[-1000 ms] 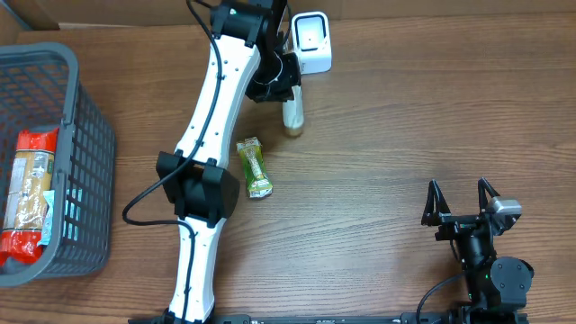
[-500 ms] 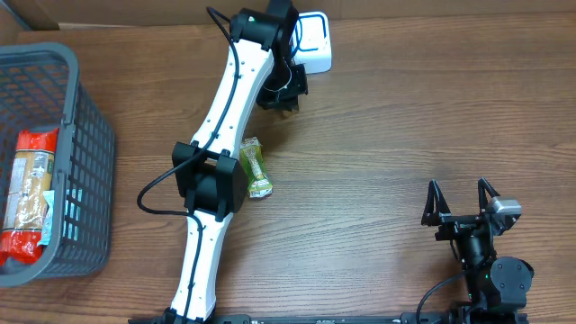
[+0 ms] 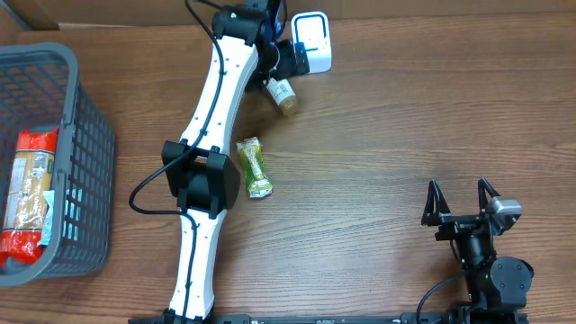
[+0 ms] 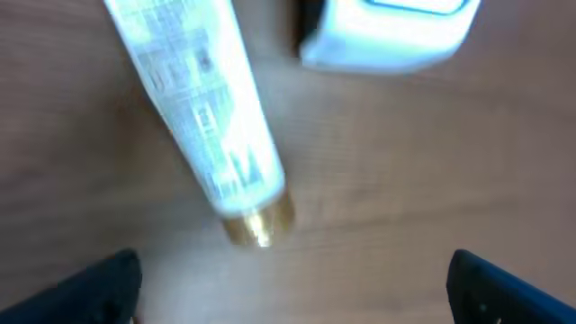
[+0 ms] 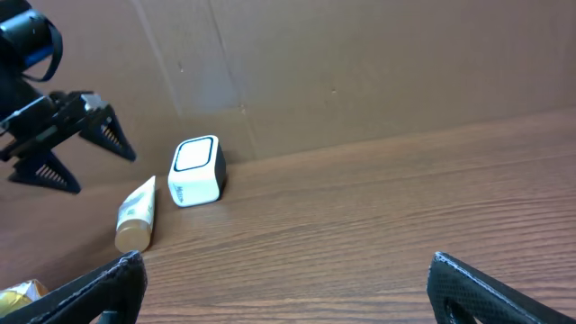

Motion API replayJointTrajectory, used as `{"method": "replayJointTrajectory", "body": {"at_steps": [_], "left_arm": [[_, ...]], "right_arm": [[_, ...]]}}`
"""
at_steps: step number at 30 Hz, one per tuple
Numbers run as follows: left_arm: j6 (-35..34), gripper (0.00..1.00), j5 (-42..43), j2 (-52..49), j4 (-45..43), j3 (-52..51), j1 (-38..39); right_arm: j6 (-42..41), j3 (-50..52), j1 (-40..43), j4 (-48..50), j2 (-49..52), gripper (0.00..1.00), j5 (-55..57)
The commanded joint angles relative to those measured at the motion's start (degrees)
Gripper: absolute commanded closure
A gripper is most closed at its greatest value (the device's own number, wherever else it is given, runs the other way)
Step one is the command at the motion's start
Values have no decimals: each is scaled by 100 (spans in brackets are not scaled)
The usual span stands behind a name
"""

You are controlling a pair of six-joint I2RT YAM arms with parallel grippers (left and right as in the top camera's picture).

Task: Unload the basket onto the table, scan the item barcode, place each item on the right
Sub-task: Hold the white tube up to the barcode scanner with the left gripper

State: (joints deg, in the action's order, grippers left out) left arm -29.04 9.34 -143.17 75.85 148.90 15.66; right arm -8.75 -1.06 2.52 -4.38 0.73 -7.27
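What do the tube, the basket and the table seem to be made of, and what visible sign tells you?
Tube: probably soft plastic, pale and printed, with a shiny gold cap.
Basket: grey moulded plastic by its look, matte, with an even open grid.
Table: wood or wood-look laminate; brown grain lines, low sheen.

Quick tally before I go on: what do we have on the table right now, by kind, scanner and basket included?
white barcode scanner: 1
tube with gold cap: 1
green snack bar: 1
grey basket: 1
red packet in the basket: 1 that I can make out
light blue packet in the basket: 1
Total: 6
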Motion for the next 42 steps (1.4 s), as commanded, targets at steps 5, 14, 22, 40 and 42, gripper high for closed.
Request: {"method": "replayJointTrajectory", "body": {"at_steps": [5,14,22,40,42], "left_arm": [[-1082,6,-1255,-243,-623,70,-31],[-1414,11,-1233,-1115,-754,70,-26],[-1878,46,-1224,-1401,-708,44,-22],[-114,96,-846,1043,1438,468,94],[-92,96,-957,1300,1749,468,160]], "right_arm": [[24,61,-26,24,-39,0,-31],[24,61,-26,24,-39,0,-31],[26,61,-26,24,-39,0,-31],[26,61,-26,24,-39,0,-31],[24,61,-26,24,-39,0,-31]]}}
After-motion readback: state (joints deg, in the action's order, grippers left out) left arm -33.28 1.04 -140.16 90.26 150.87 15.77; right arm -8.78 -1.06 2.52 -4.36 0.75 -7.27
